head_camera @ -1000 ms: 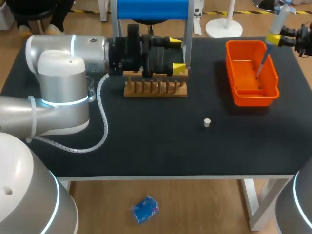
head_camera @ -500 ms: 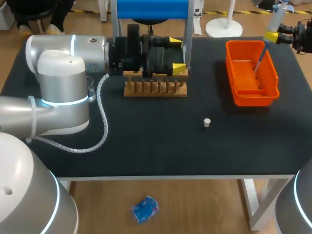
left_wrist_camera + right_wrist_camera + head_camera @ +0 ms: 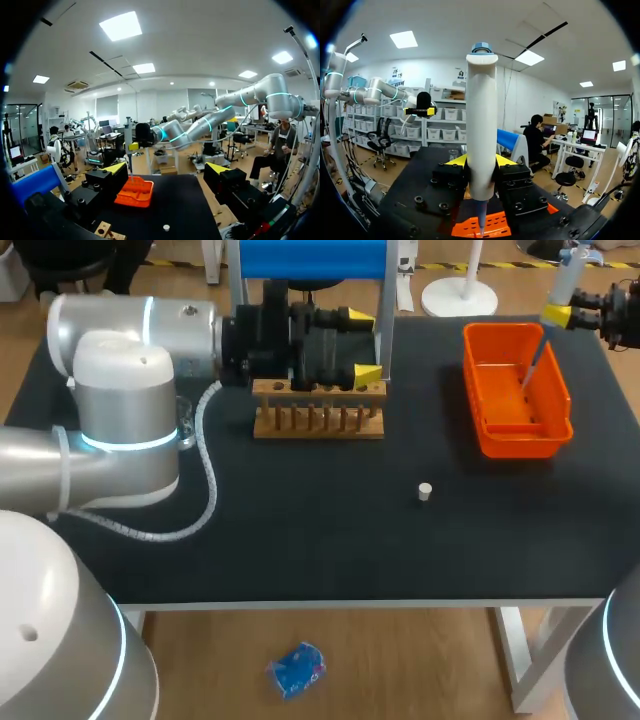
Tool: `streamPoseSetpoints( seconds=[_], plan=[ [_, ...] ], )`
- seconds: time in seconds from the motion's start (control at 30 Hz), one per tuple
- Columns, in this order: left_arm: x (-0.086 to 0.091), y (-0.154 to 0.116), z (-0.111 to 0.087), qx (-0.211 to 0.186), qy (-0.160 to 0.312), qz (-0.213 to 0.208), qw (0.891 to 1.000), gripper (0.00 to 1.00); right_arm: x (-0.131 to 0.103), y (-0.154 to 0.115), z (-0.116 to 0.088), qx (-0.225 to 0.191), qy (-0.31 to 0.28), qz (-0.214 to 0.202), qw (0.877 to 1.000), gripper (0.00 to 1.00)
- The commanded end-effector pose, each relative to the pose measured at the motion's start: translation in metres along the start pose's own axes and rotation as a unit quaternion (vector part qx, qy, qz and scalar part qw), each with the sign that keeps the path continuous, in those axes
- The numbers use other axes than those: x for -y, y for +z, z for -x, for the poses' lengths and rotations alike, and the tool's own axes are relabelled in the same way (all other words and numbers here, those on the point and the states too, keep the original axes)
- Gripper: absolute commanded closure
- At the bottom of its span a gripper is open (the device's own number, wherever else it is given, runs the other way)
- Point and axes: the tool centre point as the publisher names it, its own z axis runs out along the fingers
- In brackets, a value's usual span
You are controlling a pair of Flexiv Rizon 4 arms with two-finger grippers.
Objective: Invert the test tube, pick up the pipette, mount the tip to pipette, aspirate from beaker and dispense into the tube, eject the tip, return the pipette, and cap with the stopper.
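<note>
Pipette [image 3: 566, 280] in R hand [image 3: 557, 316] over orange bin [image 3: 520, 447] on black table [image 3: 300, 540]

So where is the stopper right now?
In the head view the stopper sits alone on the table, right of centre, nearer the front edge than the wooden rack and the orange bin.

Right pincer [image 3: 560, 313] behind pipette [image 3: 564, 285] cut off at edge; stopper [image 3: 425, 491] merely a white speck.

No writing, label or number is legible on anything here.
</note>
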Motion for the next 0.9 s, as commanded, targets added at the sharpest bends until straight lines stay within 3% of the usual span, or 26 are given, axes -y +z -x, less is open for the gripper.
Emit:
streamPoseSetpoints(
  seconds=[0.03,0.37,0.7,0.9],
  plan=[
    [0.025,0.01,0.014,0.0,-0.009,0.049,0.999,0.0,0.0,-0.001,0.001,-0.002,0.0,0.0,1.0,1.0],
    [0.056,0.053,0.054,0.005,-0.004,0.089,0.996,0.0,0.0,-0.001,0.001,-0.002,0.0,0.0,1.0,1.0],
    [0.074,0.105,0.096,0.0,0.005,0.123,0.992,0.0,0.0,-0.001,0.001,-0.002,0.0,0.0,1.0,1.0],
    [0.076,0.107,0.098,-0.001,0.005,0.122,0.992,0.0,0.0,-0.001,0.001,-0.002,0.0,0.0,1.0,1.0]
  ],
)
